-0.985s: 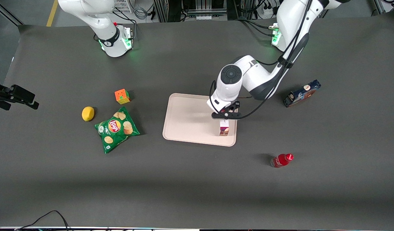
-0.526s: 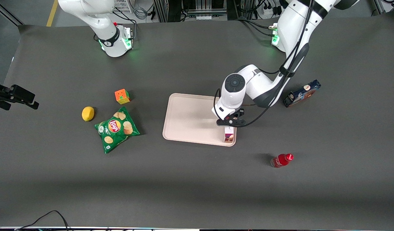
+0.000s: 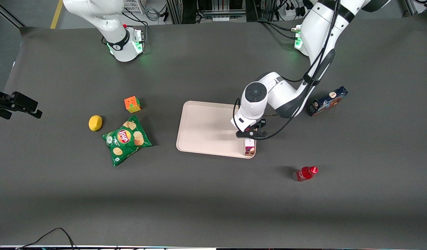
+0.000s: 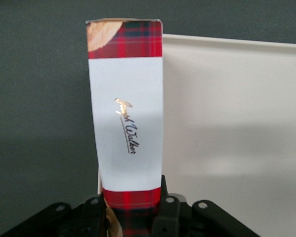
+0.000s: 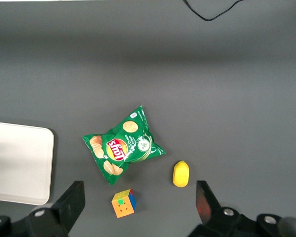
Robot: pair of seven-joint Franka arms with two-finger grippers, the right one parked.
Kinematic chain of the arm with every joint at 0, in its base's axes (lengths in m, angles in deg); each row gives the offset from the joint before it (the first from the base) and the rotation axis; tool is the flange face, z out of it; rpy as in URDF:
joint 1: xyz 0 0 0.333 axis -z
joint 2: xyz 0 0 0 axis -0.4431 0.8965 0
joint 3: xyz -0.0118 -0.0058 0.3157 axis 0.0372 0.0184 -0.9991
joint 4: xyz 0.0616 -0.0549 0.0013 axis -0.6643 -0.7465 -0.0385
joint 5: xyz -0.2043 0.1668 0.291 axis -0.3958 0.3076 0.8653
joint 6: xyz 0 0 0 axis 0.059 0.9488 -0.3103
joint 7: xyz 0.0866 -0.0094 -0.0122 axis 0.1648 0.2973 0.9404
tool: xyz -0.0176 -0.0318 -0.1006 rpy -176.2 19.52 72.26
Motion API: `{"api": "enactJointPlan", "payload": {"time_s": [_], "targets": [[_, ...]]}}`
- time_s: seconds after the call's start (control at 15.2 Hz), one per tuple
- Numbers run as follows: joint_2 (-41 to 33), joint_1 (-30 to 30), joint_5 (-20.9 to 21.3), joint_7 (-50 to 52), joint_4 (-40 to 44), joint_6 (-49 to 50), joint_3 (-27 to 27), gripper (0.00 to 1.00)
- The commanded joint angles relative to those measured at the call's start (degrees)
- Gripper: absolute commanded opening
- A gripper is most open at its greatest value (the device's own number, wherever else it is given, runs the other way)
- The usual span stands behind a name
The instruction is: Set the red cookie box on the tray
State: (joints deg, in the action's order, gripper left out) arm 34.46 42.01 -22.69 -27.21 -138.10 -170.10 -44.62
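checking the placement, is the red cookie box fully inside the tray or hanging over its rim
Inside the tray: the red cookie box, held by the gripper, is just inside the tray edge.

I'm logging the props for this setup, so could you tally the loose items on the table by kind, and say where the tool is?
Boxes: 2, the red cookie box held by the tool inside the tray, and a dark blue box
Trays: 1, the tray
Bottles: 1
Chip bags: 1
Lemons: 1
Puzzle cubes: 1
Total: 7

Dark grey table mat [image 3: 206,194], pale floor with yellow line [image 3: 56,14]
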Motion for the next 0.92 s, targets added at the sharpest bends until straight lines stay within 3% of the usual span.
{"api": "enactJointPlan", "payload": {"time_s": [0.0, 0.07, 0.39, 0.66, 0.85], "targets": [[0.17, 1.43, 0.96, 1.78, 0.44, -1.19, -1.21, 0.93], [0.09, 1.52, 0.52, 1.78, 0.44, -1.19, -1.39, 1.00], [-2.54, 1.25, -0.97, 1.34, 2.46, 2.23, -1.92, 1.00], [-7.54, 0.03, -7.46, -6.36, 7.37, 11.18, -2.09, 1.00], [-14.56, -1.90, -12.47, -15.77, 7.91, 16.29, -6.64, 1.00]]}}
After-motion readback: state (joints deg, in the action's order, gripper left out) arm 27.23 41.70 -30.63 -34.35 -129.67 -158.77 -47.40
